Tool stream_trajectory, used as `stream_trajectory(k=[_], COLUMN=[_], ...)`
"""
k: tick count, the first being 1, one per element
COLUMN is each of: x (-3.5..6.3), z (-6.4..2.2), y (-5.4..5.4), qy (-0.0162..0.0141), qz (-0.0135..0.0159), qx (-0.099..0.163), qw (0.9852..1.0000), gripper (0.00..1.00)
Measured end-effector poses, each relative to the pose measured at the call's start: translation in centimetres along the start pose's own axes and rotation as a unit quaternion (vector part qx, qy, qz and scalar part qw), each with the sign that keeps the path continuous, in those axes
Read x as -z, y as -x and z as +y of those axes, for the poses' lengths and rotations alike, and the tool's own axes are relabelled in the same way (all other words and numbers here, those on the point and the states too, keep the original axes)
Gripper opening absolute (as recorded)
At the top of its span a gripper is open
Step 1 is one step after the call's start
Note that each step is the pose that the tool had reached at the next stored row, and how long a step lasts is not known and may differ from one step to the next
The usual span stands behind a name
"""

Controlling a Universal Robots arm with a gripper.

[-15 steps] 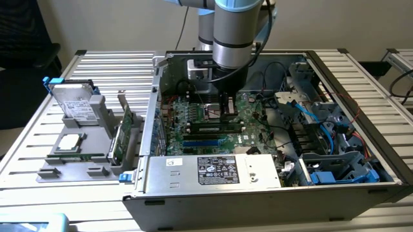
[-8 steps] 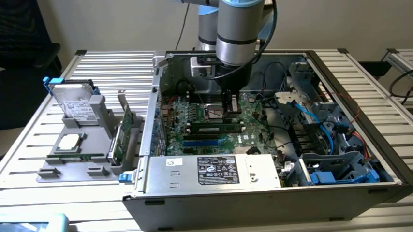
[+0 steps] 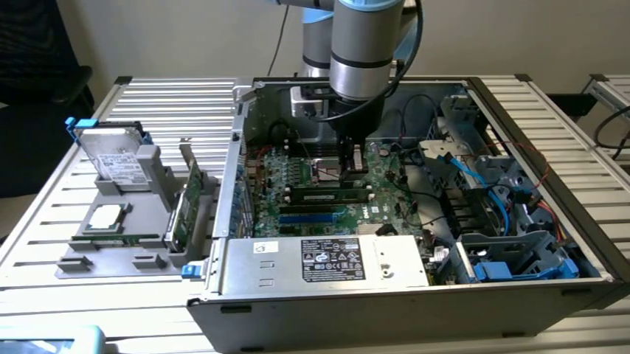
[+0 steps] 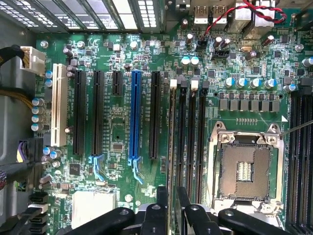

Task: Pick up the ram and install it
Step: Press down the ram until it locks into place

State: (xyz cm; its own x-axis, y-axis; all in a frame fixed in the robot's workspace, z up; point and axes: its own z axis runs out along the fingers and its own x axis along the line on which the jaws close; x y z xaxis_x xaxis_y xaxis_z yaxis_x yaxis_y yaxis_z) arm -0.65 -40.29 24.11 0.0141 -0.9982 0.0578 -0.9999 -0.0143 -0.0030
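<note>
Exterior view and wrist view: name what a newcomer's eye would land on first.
In the exterior view, the grey-and-blue robot arm reaching down into the open grey metal computer case stands out first, its gripper low over the green motherboard. In the wrist view, the long bright blue plastic slot among black ones and the empty silver-framed square processor socket draw the eye.

A robotics lab or test workshop set up for computer assembly. A robot arm hangs into an open computer case lying on a bench of ribbed aluminium rails, its circuit board bare. Near the bench's edge at the exterior view's left, a grey holder keeps a hard drive and a processor chip in fitted pockets. A plain pale wall stands behind
</note>
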Motion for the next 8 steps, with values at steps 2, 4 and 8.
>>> stream_trajectory(k=[2, 4, 8], x=[0.00, 0.00, 0.00], z=[0.00, 0.00, 0.00], y=[0.00, 0.00, 0.01], qy=[0.0000, 0.0000, 0.0000], qz=[0.0000, 0.0000, 0.0001], qx=[0.000, 0.000, 0.000], qw=[1.0000, 1.0000, 1.0000], gripper=[0.22, 0.20, 0.11])
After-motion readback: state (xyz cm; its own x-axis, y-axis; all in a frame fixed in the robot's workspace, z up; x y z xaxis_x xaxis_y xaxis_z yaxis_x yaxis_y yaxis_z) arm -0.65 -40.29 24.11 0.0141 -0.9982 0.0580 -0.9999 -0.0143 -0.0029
